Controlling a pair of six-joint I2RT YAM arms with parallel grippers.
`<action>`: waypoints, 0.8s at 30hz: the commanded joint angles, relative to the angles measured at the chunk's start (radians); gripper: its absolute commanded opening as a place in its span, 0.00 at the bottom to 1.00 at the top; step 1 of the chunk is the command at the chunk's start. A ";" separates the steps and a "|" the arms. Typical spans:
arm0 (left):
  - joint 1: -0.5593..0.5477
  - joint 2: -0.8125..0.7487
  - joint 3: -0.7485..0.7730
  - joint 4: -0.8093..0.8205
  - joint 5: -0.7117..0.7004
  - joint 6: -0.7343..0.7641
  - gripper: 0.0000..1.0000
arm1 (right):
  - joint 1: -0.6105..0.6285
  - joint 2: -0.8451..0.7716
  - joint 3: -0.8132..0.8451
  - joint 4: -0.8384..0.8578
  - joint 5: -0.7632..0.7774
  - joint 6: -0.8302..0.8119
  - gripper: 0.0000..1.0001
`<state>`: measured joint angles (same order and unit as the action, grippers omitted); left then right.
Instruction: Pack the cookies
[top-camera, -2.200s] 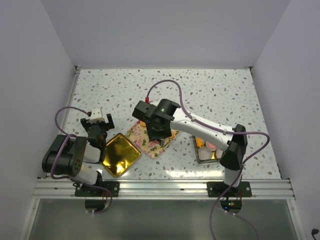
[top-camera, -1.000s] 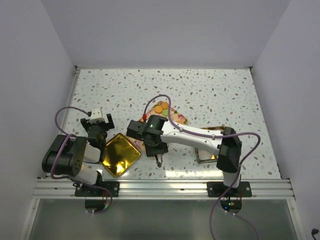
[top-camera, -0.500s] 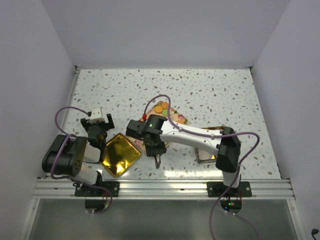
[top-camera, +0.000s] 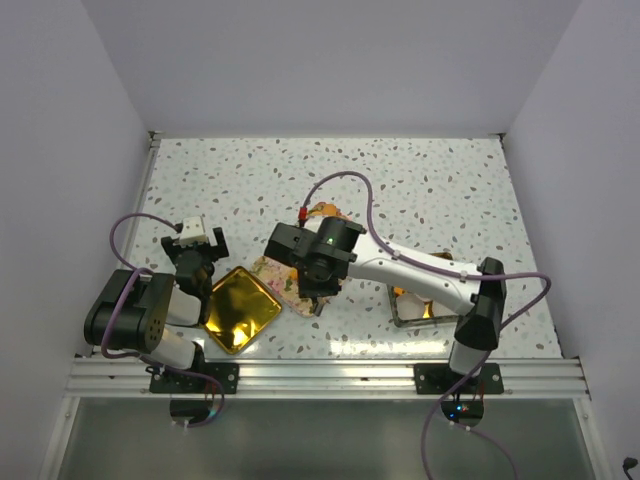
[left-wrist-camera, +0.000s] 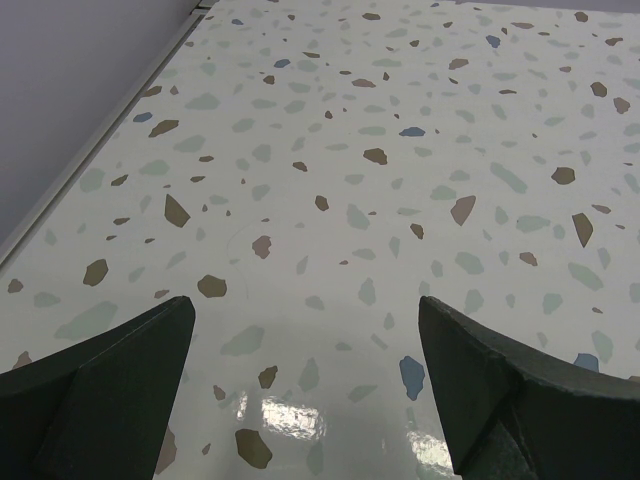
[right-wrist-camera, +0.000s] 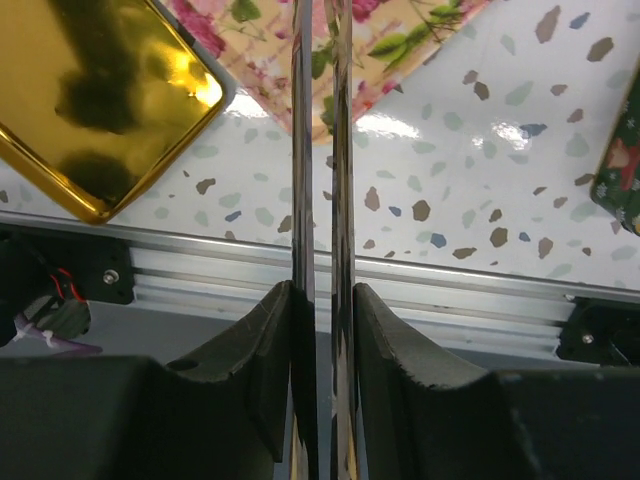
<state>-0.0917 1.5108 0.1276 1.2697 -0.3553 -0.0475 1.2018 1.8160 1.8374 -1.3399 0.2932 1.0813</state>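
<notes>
A few orange cookies (top-camera: 322, 210) peek out at the far end of the floral tray (top-camera: 272, 270); the right arm hides the rest. My right gripper (top-camera: 317, 303) hovers over the tray's near corner, shut on a pair of metal tongs (right-wrist-camera: 320, 150). In the right wrist view the right gripper (right-wrist-camera: 322, 292) has its tong blades pressed nearly together, and they hold no cookie. The floral tray (right-wrist-camera: 400, 40) and a gold tray (right-wrist-camera: 100, 90) lie beyond the blades. My left gripper (top-camera: 198, 250) rests open and empty at the left. In its wrist view the left gripper (left-wrist-camera: 305, 312) shows only bare table.
The gold tray (top-camera: 238, 308) lies left of the floral tray, next to the left arm. A wire container (top-camera: 412, 303) with orange and pink items sits under the right arm. A green box edge (right-wrist-camera: 625, 170) shows at the right. The aluminium rail (top-camera: 320, 375) marks the near edge.
The right arm swung toward the near edge with the tongs, then came back over the floral tray's near corner. It now covers most of the cookies. The left arm has not moved.
</notes>
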 joint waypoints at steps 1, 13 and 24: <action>0.000 0.003 0.020 0.131 -0.022 0.014 1.00 | -0.016 -0.133 -0.053 -0.248 0.070 0.057 0.20; 0.000 0.002 0.020 0.131 -0.022 0.014 1.00 | -0.041 -0.230 -0.096 -0.248 0.080 0.054 0.17; 0.000 0.002 0.020 0.132 -0.020 0.014 1.00 | -0.077 -0.181 -0.079 -0.226 0.055 0.003 0.39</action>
<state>-0.0917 1.5108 0.1276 1.2697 -0.3553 -0.0475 1.1370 1.6108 1.7279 -1.3502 0.3237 1.0912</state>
